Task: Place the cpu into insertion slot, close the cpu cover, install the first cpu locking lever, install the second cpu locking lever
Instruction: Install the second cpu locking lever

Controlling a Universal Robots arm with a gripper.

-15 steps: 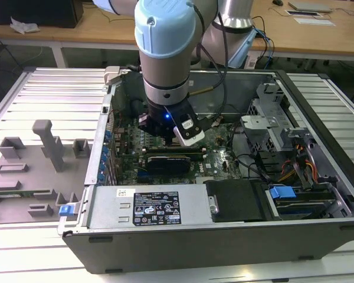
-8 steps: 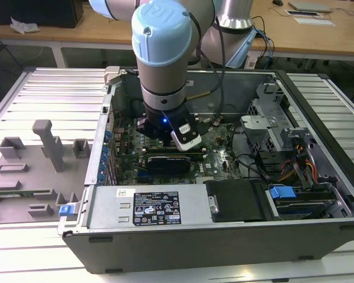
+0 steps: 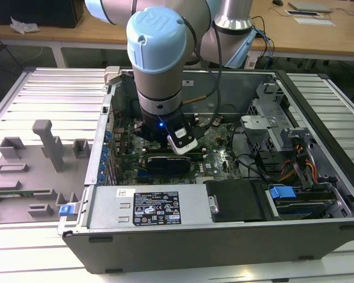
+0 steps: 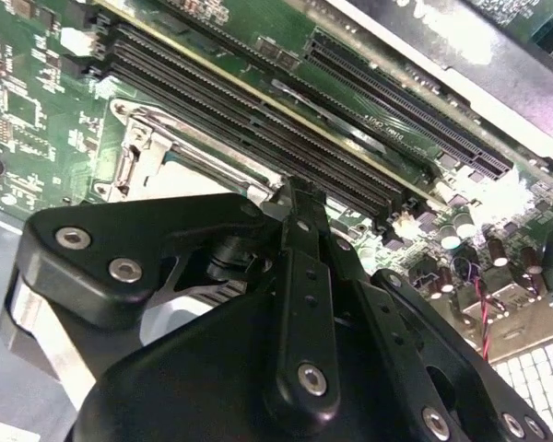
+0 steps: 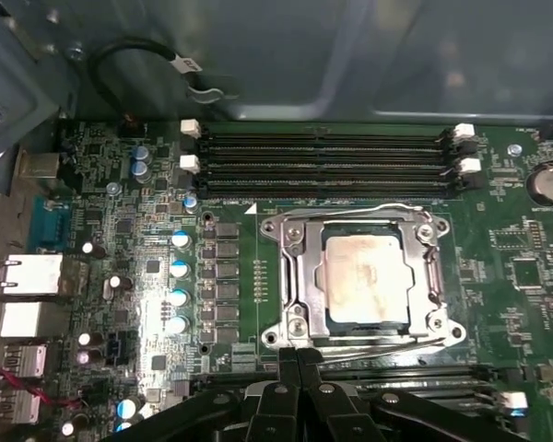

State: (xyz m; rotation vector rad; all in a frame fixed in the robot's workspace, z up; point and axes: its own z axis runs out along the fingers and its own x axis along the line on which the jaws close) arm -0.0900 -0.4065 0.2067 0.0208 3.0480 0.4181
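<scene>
In the first wrist view the cpu lies flat in the insertion slot, its pale metal top showing through the opening of the cpu cover. The cover is down over it. One thin wire lever lies along one edge of the socket, and another lever lies along the opposite edge. My gripper is shut with nothing between its fingers, and its tips are right at that second lever. In the second wrist view my gripper hides most of the insertion slot. In the exterior view the arm's wrist hangs over the board.
Long black memory slots run beside the socket, and capacitors stand on its other side. A black cable loops near the case wall. The open computer case holds a power supply. A grey fixture tray sits at the exterior view's left.
</scene>
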